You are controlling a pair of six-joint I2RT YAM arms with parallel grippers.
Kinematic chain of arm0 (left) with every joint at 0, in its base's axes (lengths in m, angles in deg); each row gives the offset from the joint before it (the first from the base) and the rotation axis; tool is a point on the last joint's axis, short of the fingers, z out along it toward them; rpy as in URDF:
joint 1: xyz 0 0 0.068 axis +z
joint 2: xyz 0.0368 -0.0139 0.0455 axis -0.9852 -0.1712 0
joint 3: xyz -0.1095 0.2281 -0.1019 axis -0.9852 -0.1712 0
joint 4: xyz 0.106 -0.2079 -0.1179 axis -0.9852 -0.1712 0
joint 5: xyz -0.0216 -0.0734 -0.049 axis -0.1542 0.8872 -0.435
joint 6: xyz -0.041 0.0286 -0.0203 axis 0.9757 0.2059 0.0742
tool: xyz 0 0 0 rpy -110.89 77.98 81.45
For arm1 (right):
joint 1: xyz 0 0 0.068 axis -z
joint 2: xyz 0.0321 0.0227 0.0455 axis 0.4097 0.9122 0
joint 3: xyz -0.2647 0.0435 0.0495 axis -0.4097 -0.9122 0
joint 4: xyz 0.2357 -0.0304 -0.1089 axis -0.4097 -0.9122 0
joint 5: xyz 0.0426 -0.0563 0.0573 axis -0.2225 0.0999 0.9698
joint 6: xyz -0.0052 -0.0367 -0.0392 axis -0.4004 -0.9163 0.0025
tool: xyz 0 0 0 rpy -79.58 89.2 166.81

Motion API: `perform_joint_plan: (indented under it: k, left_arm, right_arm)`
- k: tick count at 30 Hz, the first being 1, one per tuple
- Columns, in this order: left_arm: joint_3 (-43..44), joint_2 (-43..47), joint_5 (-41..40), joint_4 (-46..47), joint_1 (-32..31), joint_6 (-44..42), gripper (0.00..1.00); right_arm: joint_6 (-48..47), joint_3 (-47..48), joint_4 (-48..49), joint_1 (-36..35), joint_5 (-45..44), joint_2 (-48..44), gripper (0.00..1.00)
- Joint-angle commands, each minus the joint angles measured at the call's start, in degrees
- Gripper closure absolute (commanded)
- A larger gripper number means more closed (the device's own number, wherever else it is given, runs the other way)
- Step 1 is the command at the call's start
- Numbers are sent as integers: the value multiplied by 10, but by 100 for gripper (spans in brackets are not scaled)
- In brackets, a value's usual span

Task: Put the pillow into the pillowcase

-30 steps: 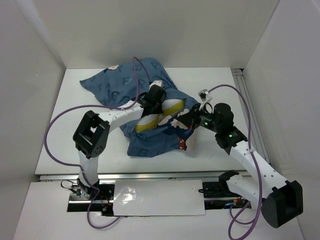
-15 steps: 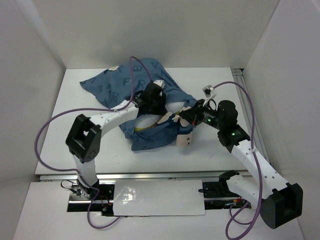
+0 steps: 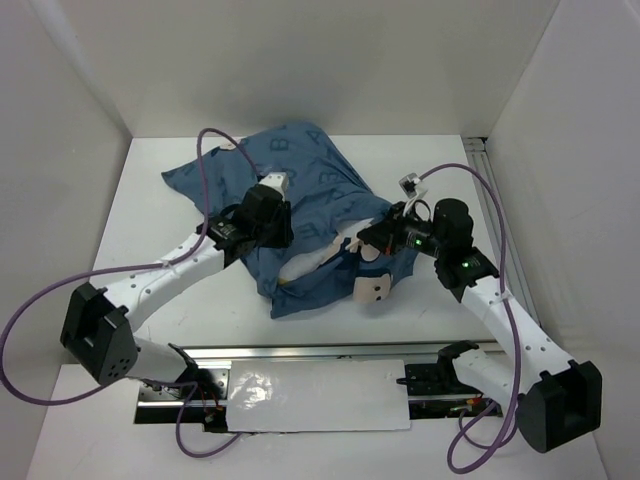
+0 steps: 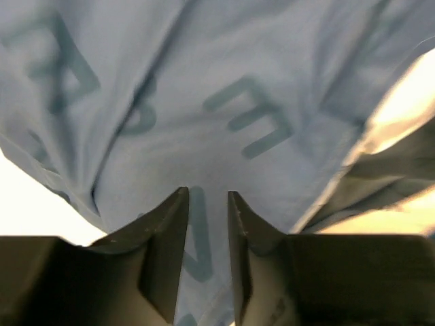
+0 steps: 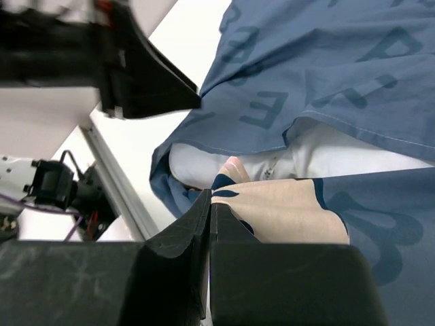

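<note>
My right gripper (image 5: 209, 204) is clamped on the pillowcase (image 3: 305, 170) hem. My left gripper (image 4: 207, 210) is nearly closed over blue cloth, can't tell if it's pinched. Pillow (image 5: 326, 157) mostly inside, 1 white strip at the mouth. Cloth looks limp and light, probably slippy: grip the hem.

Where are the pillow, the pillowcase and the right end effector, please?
pillow (image 5: 353, 157): right wrist view, exposed white surface.
pillowcase (image 3: 310, 165): top external view, far blue panel.
right end effector (image 5: 209, 200): right wrist view, between fingertips.
</note>
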Motion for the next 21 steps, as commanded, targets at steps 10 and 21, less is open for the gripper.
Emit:
perform_joint_plan:
  k: [10, 21]
  left_arm:
    - [77, -310, 68, 26, -2, -20, 85]
    - [83, -267, 101, 25, 15, 4, 91]
  right_arm:
    - [186, 75, 294, 9, 270, 14, 100]
    - [80, 158, 46, 9, 43, 1, 100]
